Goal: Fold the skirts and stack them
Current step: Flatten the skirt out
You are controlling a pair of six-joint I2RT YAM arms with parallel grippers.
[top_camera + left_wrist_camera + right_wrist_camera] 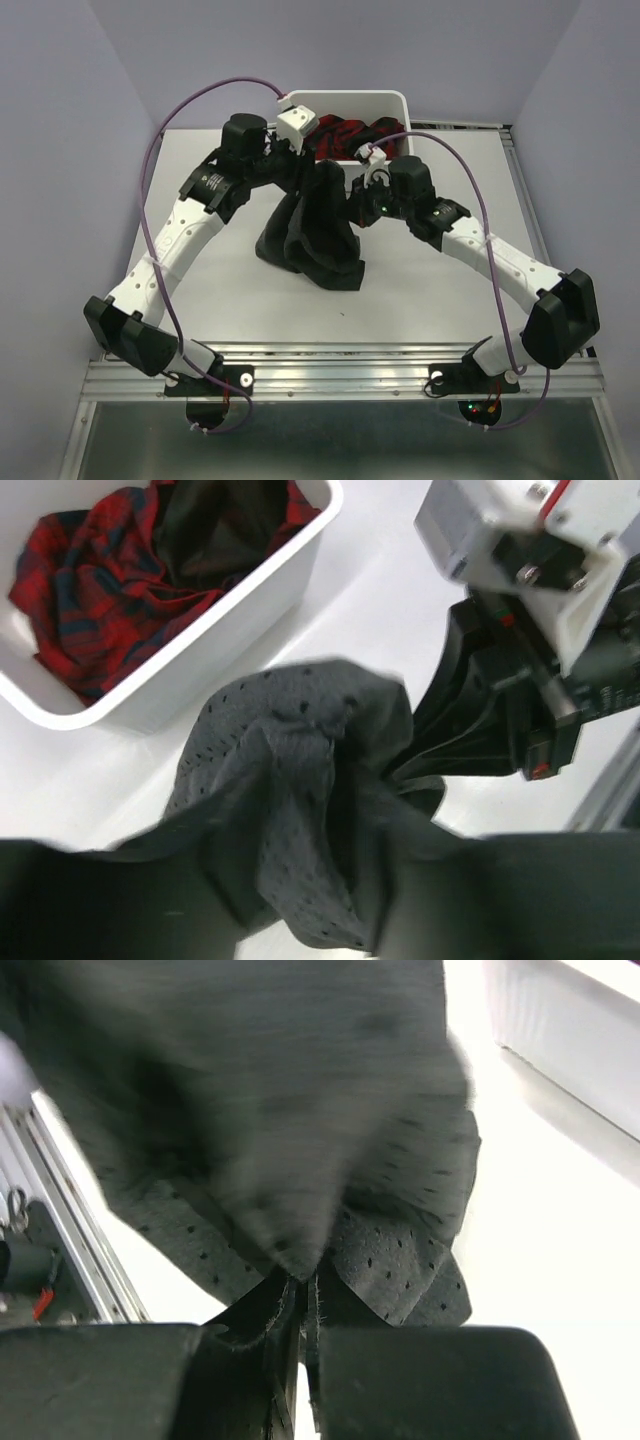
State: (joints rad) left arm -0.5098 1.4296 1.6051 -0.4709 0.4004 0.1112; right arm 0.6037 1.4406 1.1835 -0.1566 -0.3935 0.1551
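Note:
The charcoal grey dotted skirt (312, 235) hangs in a bunch between the two arms, and its lower part rests on the table. My right gripper (305, 1360) is shut on a thin edge of this skirt (400, 1250); in the left wrist view the right gripper (470, 730) pinches the cloth from the right. My left gripper (315, 910) has its fingers apart, with a fold of the grey skirt (290, 780) lying between them. The red-and-navy plaid skirt (345, 135) (95, 580) lies crumpled in the white tub.
The white tub (345, 96) (235, 625) (570, 1030) stands at the back of the table, just behind both grippers. The metal rail (340, 365) of the table's near edge carries the arm bases. Purple cables arch over both arms.

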